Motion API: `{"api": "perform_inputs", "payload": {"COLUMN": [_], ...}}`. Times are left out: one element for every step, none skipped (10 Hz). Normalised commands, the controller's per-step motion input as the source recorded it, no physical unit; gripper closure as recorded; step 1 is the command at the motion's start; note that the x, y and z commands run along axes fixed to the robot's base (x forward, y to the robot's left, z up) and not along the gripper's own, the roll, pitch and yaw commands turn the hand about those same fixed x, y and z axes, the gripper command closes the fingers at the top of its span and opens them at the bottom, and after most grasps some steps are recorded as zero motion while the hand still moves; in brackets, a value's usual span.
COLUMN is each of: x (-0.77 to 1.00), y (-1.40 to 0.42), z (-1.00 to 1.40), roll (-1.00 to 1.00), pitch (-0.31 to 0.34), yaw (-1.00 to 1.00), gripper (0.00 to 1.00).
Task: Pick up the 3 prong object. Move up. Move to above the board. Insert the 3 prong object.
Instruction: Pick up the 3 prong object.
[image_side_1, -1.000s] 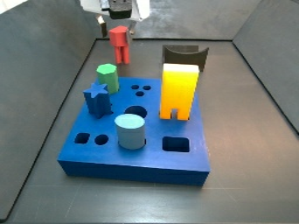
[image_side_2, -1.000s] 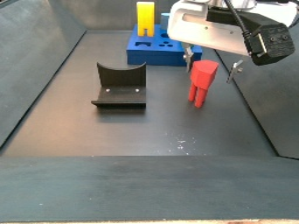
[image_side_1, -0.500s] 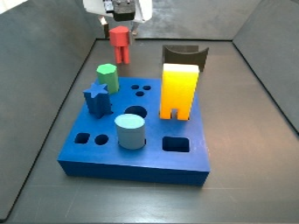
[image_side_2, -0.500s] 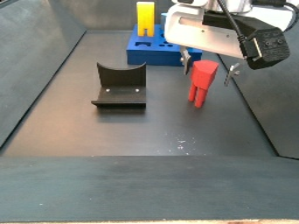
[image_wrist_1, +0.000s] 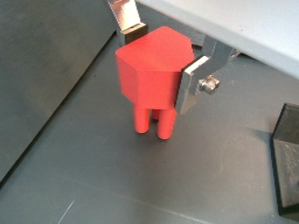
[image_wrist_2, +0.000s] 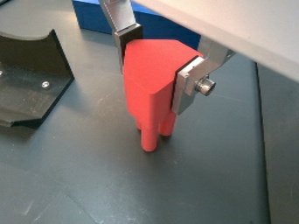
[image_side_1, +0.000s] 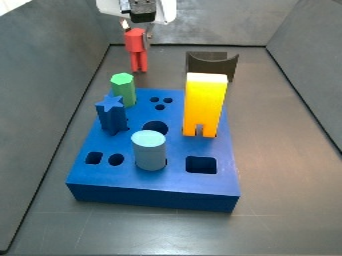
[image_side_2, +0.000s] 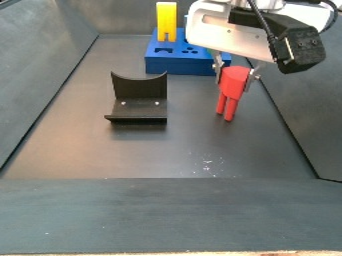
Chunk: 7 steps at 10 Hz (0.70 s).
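Enclosure: dark grey floor (image_side_2: 147, 160) with grey walls; floor bare around the pick spot in a side view.
Board: the board (image_side_1: 160, 160) lies near the camera in a side view, well apart from the gripper; three small round holes (image_side_1: 162, 101) open in its top on the far side, between the green hexagonal peg (image_side_1: 122, 88) and the yellow block (image_side_1: 202, 105).
Fixture: the fixture (image_side_2: 135, 100) stands left of the red piece, apart from it.
3 prong object: the 3 prong object (image_side_2: 233, 93) stands upright, long axis vertical, head up, prongs down at the floor; contact with the floor cannot be told.
Gripper: the gripper (image_wrist_2: 155, 54) sits directly over the piece, silver fingers (image_wrist_1: 190, 80) clamped on opposite faces of the red head in both wrist views.
Key relation: holes lie toward the board's side from the held piece; judged move is straight up, then across.
Risk: prongs are thin; any tilt would likely miss the holes.
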Motion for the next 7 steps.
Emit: {"api": "perform_inputs", "payload": {"x": [0.0, 0.0, 0.0, 0.0, 0.0, 0.0, 0.0], "y": [0.0, 0.0, 0.0, 0.0, 0.0, 0.0, 0.0], "z": [0.0, 0.0, 0.0, 0.0, 0.0, 0.0, 0.0], "roll": [0.0, 0.0, 0.0, 0.0, 0.0, 0.0, 0.0], "pitch": [0.0, 0.0, 0.0, 0.0, 0.0, 0.0, 0.0], "yaw": [0.0, 0.0, 0.0, 0.0, 0.0, 0.0, 0.0], "gripper": [1.0, 1.0, 1.0, 1.0, 1.0, 1.0, 1.0]}}
